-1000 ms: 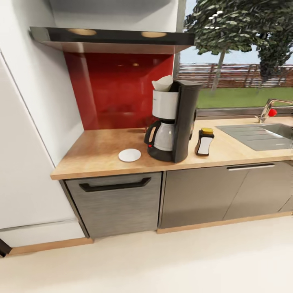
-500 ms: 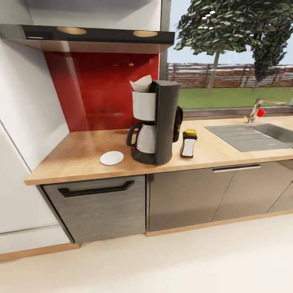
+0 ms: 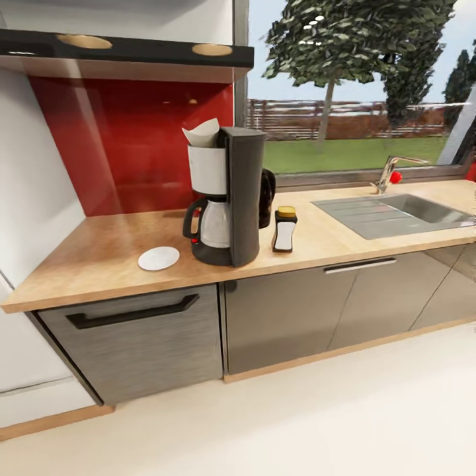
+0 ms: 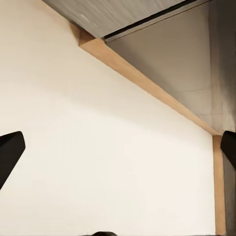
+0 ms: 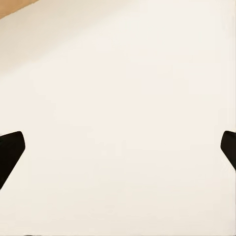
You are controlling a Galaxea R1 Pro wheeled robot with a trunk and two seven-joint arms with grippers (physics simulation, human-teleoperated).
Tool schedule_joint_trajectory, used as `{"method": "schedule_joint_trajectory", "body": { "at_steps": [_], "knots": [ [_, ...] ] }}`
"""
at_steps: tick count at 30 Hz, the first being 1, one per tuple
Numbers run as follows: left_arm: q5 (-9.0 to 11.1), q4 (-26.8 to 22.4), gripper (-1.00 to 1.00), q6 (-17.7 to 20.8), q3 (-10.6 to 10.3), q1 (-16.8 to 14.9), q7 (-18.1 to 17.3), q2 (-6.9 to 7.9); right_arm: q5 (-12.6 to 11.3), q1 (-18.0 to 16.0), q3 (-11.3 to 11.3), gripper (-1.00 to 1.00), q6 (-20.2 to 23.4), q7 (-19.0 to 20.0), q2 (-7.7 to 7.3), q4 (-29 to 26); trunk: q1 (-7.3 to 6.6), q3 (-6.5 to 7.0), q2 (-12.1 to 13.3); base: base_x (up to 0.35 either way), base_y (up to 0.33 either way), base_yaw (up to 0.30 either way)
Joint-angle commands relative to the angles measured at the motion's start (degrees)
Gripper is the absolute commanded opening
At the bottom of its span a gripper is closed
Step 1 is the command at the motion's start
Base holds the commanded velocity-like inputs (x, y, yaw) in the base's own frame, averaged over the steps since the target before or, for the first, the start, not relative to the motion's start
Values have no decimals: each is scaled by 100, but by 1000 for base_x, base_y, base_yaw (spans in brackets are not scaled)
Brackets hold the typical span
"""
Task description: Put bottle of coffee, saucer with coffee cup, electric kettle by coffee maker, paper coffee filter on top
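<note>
Maker: centre of frame on the worktop, filter seated in its top.
Bottle: just right of the maker.
Saucer: left of the maker, bare, likely awaiting the cup.
Left tool: fingers spread apart, empty, over floor.
Right tool: likewise apart, empty.

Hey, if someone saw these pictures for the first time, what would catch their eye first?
Probably the tall dark coffee maker standing mid-countertop before a glossy red wall panel, with a paper filter poking out of its top. A white saucer lies on one side of it, a yellow-capped bottle of coffee on the other. Farther along sits a grey sink under a window showing trees.
</note>
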Motion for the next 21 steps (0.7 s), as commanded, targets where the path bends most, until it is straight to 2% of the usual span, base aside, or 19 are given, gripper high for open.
{"method": "schedule_joint_trajectory", "body": {
  "at_steps": [1, 2, 3, 5, 6, 8, 11, 12, 15, 21],
  "knots": [
    [-21, -4, 100, -87, 21, -2, 200, -36, 326, -182, 30, 100, 40, -310, 79, -8, 0, -12, -3, 0, 0, -146],
    [-20, -7, 100, -113, 17, -2, 307, -63, 489, -258, 30, 100, 102, -446, 117, -9, 0, -19, -3, 0, 0, -157],
    [-23, -15, 100, -150, 11, -2, 492, -136, 750, -394, 31, 100, 298, -693, 195, -13, 0, -25, -3, 0, 0, -190],
    [-25, -20, 100, -174, 8, -2, 628, -199, 920, -529, 30, 100, 572, -916, 264, -16, 0, -34, -3, 0, 0, -213],
    [-26, -23, 100, -191, 5, -2, 726, -240, 1029, -652, 27, 100, 871, -1107, 314, -18, 0, -37, -3, 0, 0, -220],
    [-27, -26, 100, -208, 3, -2, 839, -279, 1123, -772, 25, 100, 1207, -1292, 363, -19, 0, -43, -3, 0, 0, -173],
    [-29, -105, 100, -220, -1, -2, 1207, -361, 1195, -858, 29, 100, 1441, -1421, 481, -20, 0, -47, -3, 0, 0, -71],
    [-212, -422, 100, -224, -131, -2, 1885, -551, 1219, -886, 31, 100, 1512, -1462, 578, -21, 0, -47, -3, 91, -126, -15],
    [-470, -594, 100, -229, -401, -2, 2525, -679, 1227, -894, 36, 100, 1538, -1468, 621, -15, 0, -47, -3, 136, -182, -21],
    [-582, -665, 100, -233, -515, -2, 2829, -735, 1230, -889, 39, 100, 1548, -1454, 644, -13, 0, -48, -3, 80, -96, -161]
  ]
}}
